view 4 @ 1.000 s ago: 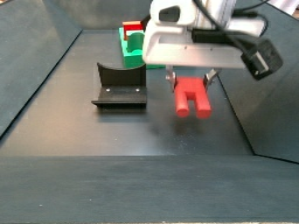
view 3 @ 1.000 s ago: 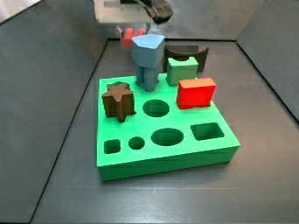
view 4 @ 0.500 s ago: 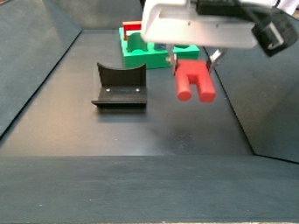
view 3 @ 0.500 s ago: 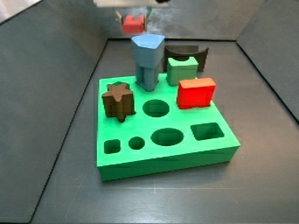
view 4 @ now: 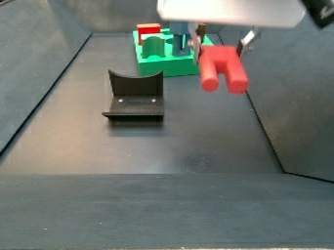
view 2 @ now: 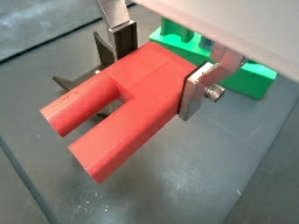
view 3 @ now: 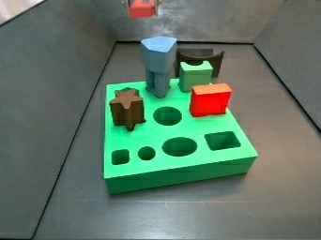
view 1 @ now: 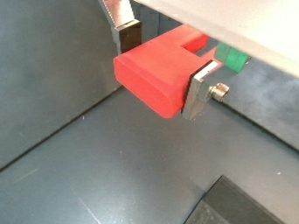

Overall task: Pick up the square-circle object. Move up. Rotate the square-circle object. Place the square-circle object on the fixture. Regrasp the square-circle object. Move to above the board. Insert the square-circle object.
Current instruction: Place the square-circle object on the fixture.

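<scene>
The square-circle object (view 4: 222, 68) is a dull-red piece, a block with two stems side by side. It hangs in the air, with my gripper (view 4: 220, 47) shut on its block end and the stems pointing down and forward. Both wrist views show the silver fingers (view 2: 201, 86) pressed on the block's sides (view 1: 158, 72). The dark fixture (view 4: 133, 96) stands on the floor, lower and off to one side of the piece. The green board (view 3: 175, 159) lies on the floor; the piece (view 3: 143, 8) hangs high behind it. The gripper's body is mostly cut off by the frame edge in both side views.
On the board stand a blue hexagonal peg (view 3: 157, 61), a bright red cube (view 3: 211, 98), a dark brown star peg (view 3: 126, 106) and a green block (view 3: 194, 73). Open round, oval and square holes lie along its front. Grey sloping walls enclose the floor.
The gripper has risen with the square-circle object still in its grip. In both side views it has climbed toward the upper edge of the frame. Nothing else moved.
</scene>
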### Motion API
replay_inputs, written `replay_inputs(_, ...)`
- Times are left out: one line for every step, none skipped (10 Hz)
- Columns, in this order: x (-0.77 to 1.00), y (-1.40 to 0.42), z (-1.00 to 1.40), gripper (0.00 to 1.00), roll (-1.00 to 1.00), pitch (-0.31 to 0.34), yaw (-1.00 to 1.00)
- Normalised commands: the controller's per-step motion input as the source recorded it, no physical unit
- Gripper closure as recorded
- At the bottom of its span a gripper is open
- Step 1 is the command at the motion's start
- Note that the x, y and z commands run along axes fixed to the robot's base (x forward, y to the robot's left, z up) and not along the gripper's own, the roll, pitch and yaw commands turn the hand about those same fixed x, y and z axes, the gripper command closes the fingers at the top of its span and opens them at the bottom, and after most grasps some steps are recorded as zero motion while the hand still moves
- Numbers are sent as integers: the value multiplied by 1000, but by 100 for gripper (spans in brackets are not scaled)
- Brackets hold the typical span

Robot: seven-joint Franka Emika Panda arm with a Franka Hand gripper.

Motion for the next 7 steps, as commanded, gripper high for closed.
replay_inputs(-20,-1,594,100,141,82,29)
replay_inputs(-11,2,415,100,118,86,27)
replay_inputs(-7,5,274,100,107,90,26)
replay_inputs(1000,-506,-53,100,-79,-97,153)
replay_inputs(1000,-501,-88,100,-81,-82,147)
replay_inputs(1000,-401,-89,100,-81,-62,106)
replay_inputs(1000,-339,-77,100,-94,-39,68)
